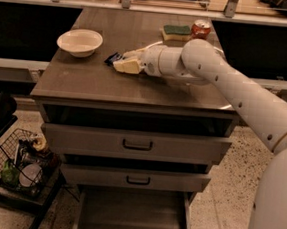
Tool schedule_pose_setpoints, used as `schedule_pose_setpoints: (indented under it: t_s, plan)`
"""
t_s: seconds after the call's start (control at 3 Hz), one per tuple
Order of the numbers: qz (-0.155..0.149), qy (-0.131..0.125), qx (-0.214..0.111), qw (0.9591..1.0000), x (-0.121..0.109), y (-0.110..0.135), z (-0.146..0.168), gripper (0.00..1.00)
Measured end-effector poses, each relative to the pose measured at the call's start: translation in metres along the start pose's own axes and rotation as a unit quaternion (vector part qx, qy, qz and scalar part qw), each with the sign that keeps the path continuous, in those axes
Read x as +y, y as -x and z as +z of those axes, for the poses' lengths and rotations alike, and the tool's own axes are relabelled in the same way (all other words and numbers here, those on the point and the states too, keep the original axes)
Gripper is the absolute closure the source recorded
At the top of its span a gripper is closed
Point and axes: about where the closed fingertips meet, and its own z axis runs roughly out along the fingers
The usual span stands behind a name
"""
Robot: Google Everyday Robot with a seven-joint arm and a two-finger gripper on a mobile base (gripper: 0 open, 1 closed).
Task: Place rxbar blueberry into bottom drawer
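The rxbar blueberry (111, 58), a small dark blue bar, lies on the wooden cabinet top (86, 79), right of the bowl. My gripper (125, 63) is low over the top at the bar's right end and covers part of it. The white arm reaches in from the right. The bottom drawer (129, 218) is pulled out at the foot of the cabinet, its flat grey floor bare.
A cream bowl (79, 41) stands at the left of the top. A green-and-yellow sponge (177, 32) and a red can (200, 28) sit at the back right. Two upper drawers (137, 145) are slightly out. A wire basket (18, 168) of items stands on the floor, left.
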Motion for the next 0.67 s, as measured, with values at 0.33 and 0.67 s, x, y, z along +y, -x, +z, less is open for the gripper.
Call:
schedule_pose_setpoints:
  t_s: [0.33, 0.67]
  plan:
    - [0.000, 0.000, 0.000, 1.0000, 0.0000, 0.0001, -0.0001, 1.00]
    - [0.000, 0.000, 0.000, 1.0000, 0.0000, 0.0001, -0.0001, 1.00]
